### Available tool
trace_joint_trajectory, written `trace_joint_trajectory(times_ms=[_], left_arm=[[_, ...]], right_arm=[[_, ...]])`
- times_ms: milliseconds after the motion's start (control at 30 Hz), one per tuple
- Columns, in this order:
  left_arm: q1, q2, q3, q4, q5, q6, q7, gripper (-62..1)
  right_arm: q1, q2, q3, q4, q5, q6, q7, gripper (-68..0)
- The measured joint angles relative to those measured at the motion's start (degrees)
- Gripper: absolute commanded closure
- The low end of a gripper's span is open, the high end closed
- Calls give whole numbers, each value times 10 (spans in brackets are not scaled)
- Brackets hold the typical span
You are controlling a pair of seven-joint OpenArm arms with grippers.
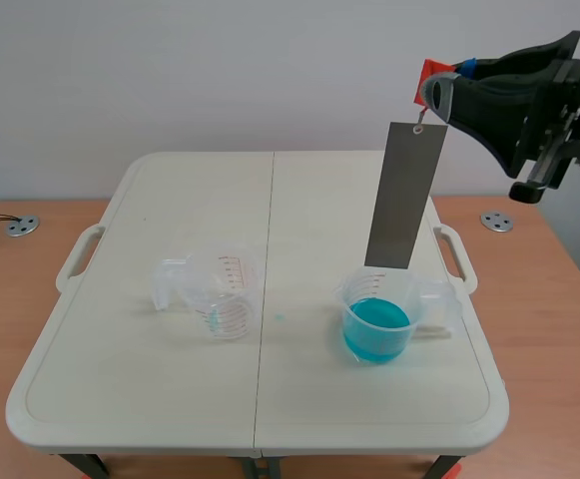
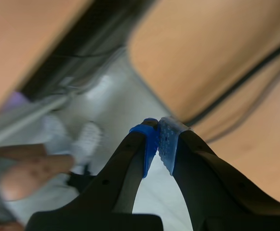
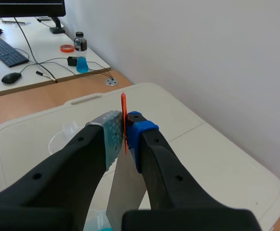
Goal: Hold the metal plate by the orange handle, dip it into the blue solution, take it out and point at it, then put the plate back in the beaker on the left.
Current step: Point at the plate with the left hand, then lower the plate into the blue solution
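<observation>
A long grey metal plate [image 1: 404, 196] hangs from an orange handle [image 1: 433, 74], its lower end just above the beaker of blue solution [image 1: 377, 319] on the table's right half. My right gripper [image 1: 441, 85], raised at the upper right, is shut on the orange handle [image 3: 124, 115], and the plate [image 3: 123, 192] drops below its fingers. An empty clear beaker [image 1: 222, 291] stands on the left half. My left gripper [image 2: 158, 139] is shut on nothing and is off the table, out of the scene view.
The white folding table [image 1: 120, 359] sits on a wooden surface. A small blue speck [image 1: 281, 317] lies between the beakers. In the right wrist view a desk with a keyboard [image 3: 5, 50], a mouse and a small bottle [image 3: 80, 42] stands beyond the table.
</observation>
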Motion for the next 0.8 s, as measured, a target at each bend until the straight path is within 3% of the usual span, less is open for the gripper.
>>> trace_joint_trajectory(times_ms=[300,800], left_arm=[[0,87,59,-54,3,-4,0,-15],[-10,85,64,-56,3,-4,0,-15]], right_arm=[[0,-6,-19,0,-21,0,1,-13],[-10,-49,-26,-5,-85,0,0,-13]])
